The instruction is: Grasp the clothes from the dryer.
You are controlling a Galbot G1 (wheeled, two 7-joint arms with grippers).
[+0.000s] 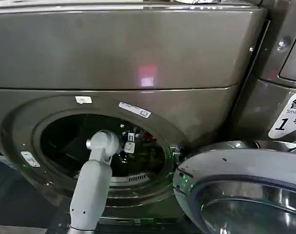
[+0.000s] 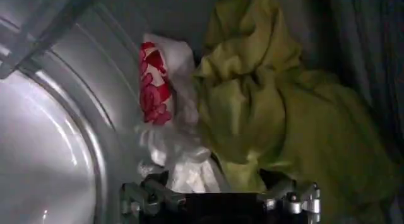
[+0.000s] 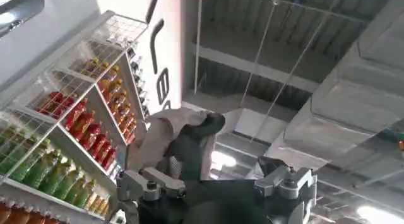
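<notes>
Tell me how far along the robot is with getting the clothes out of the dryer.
Done: the bronze-grey dryer door is open and the left gripper is inside the drum. In hand: open, it frames the white, red and yellow-green clothes. Left: closing and pulling them out. The right gripper is raised away, open.

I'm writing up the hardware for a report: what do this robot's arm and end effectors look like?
The left arm is a smooth, rounded light-grey shell with a bulbous wrist joint and small dark dots near its base. The left end effector and the right end effector show black bodies with silver-grey metal finger mounts and visible bolts.
</notes>
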